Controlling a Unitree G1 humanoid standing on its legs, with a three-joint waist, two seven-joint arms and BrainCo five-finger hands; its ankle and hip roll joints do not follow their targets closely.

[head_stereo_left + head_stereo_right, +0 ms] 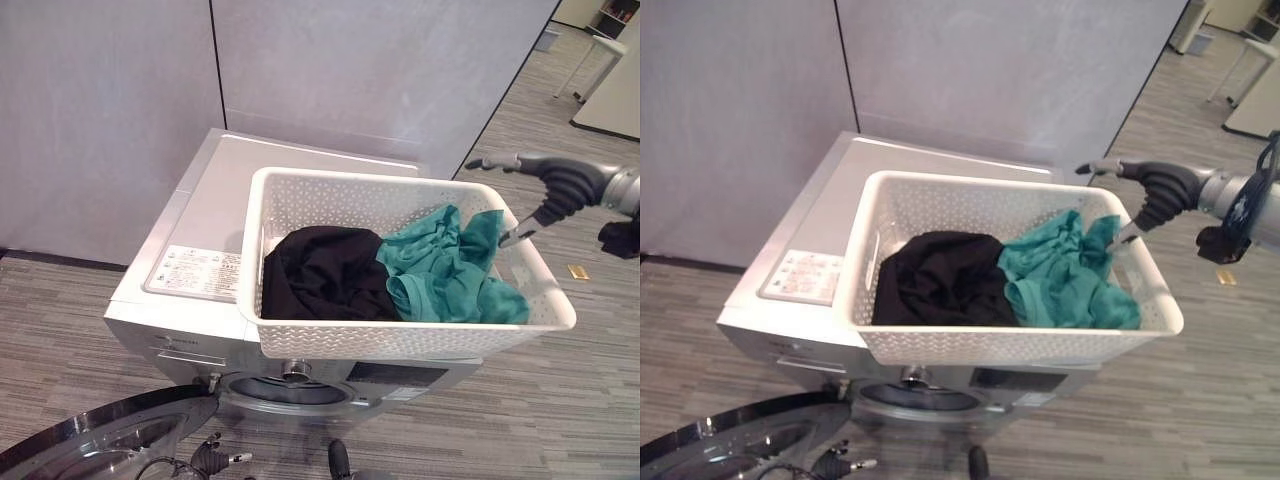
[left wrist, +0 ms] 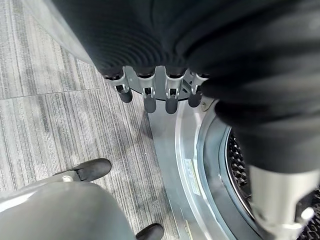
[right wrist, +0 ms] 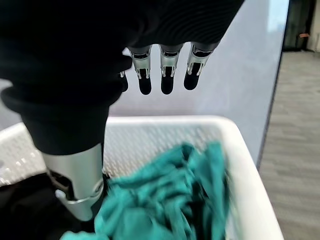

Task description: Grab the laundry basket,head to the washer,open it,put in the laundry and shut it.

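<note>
washer door (image 1: 100, 440) open, teal laundry (image 1: 450, 268) below right hand (image 1: 545, 195) fingers (image 3: 167, 75)

White perforated laundry basket (image 1: 400, 335); black garment (image 1: 325, 275); teal garment (image 1: 445, 265); silver-grey washer (image 1: 200, 210); grey striped floor (image 1: 60, 320).

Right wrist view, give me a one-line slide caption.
Open right hand above the white basket, teal cloth and black cloth inside.

An office-like test space: grey partition panels (image 1: 350, 60) at twelve o'clock, striped carpet tiles (image 1: 560, 400), white desks (image 1: 600, 70) at two o'clock, a lone washer (image 1: 200, 260).
</note>
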